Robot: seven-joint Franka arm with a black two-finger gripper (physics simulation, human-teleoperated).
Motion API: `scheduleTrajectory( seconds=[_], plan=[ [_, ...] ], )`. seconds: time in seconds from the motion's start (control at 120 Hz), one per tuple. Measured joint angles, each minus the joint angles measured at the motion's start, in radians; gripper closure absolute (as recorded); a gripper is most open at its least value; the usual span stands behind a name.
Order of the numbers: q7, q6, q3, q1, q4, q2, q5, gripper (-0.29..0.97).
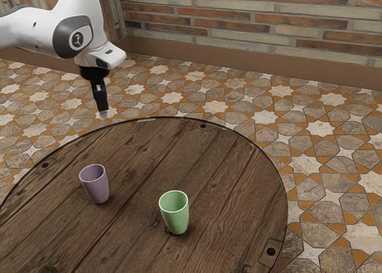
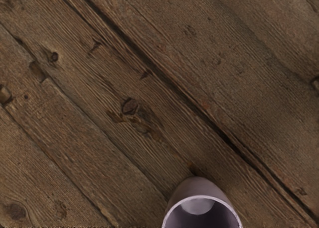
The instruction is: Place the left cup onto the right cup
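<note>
Purple cup (image 1: pixel 94 183), the one toward the exterior view's left, stands upright with its mouth open upward on the round wooden surface (image 1: pixel 197 165). It is pale lilac and tapers toward its base. The green cup (image 1: pixel 174 212) stands upright as well, toward the exterior view's right and a little nearer the camera, near the purple cup but clearly apart from it, with bare planks between them. Neither cup touches anything but the surface. The white arm (image 1: pixel 42 28) comes in from the upper left of the exterior view, and its black gripper (image 1: pixel 104 113) points straight down, hanging high above the far rim of the surface, well above and behind the purple cup. The gripper is seen edge-on, so I cannot tell how far it is open; it has hold of nothing, and both cups sit free. In the wrist view the purple cup (image 2: pixel 202 210) shows from above, its rim and pale inner bottom visible, with the dark, knotted planks of the surface (image 2: pixel 149 88) running diagonally around it. Beyond the surface lie a patterned tile floor (image 1: pixel 298 106) and a brick wall (image 1: pixel 250 16).
</note>
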Motion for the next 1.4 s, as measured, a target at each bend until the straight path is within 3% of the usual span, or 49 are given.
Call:
scheduleTrajectory(
  seconds=[0.442, 1.0, 1.4],
  plan=[
    [0.016, 0.070, 0.008, 0.044, -0.220, -0.048, -0.006, 0.00],
    [0.018, 0.170, 0.013, 0.102, -0.326, 0.031, 0.025, 0.00],
    [0.016, 0.221, 0.014, 0.119, -0.316, 0.105, 0.082, 0.00]
  ],
)
